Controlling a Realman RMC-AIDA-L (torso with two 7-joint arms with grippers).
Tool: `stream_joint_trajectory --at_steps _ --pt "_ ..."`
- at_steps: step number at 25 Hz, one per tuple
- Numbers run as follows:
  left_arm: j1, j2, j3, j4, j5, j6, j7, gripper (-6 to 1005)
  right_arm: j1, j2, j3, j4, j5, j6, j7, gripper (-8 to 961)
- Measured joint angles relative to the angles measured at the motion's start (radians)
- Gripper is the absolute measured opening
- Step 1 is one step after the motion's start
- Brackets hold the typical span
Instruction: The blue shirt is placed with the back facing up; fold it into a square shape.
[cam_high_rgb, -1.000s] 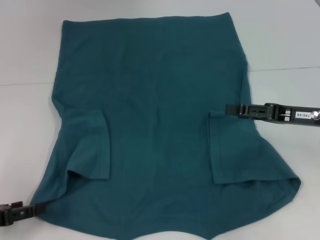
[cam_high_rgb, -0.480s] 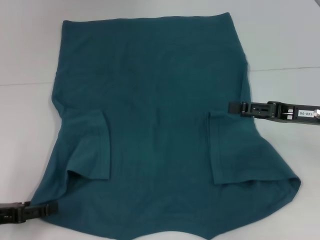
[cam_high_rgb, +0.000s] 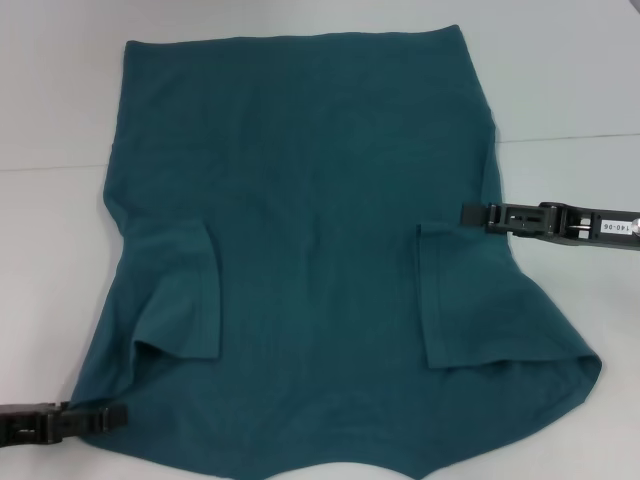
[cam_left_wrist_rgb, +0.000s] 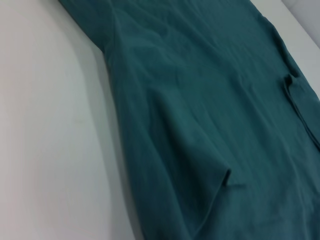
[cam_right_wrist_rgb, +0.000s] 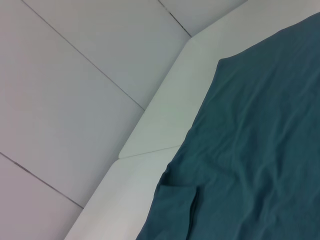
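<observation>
- The blue shirt is lying flat on the white table, plain back up, taking up most of the head view. Both short sleeves are already flipped inward onto the body.
- The left gripper is down at the near left corner of the shirt, tips right at the cloth edge. Can't tell if the fingers are spread or pinched.
- The right gripper sits at the right side edge, just above the folded-in sleeve, though I can't tell if the tip is touching the fabric or not. Same deal, can't tell how its fingers stand.
- My read: sleeve folds are done and it's lining up for the next fold.
- Next it needs a real bite on the edges, then a carry across without bunching the floppy cotton.
</observation>
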Motion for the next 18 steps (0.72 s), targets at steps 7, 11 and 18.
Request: stream_joint_trajectory --at_steps 7,11,18 --pt "-0.009 -0.001 0.033 0.004 0.000 -0.006 -0.013 859 -0.001 0.000 0.000 0.000 0.006 0.000 0.000 916" --pt "-0.013 0.002 0.031 0.006 -0.003 -0.014 -0.022 818 -0.004 0.000 0.000 0.000 0.006 0.000 0.000 915" --pt "-0.020 0.004 0.039 0.008 -0.001 -0.039 -0.030 593 -0.005 0.000 0.000 0.000 0.006 -0.001 0.000 916"
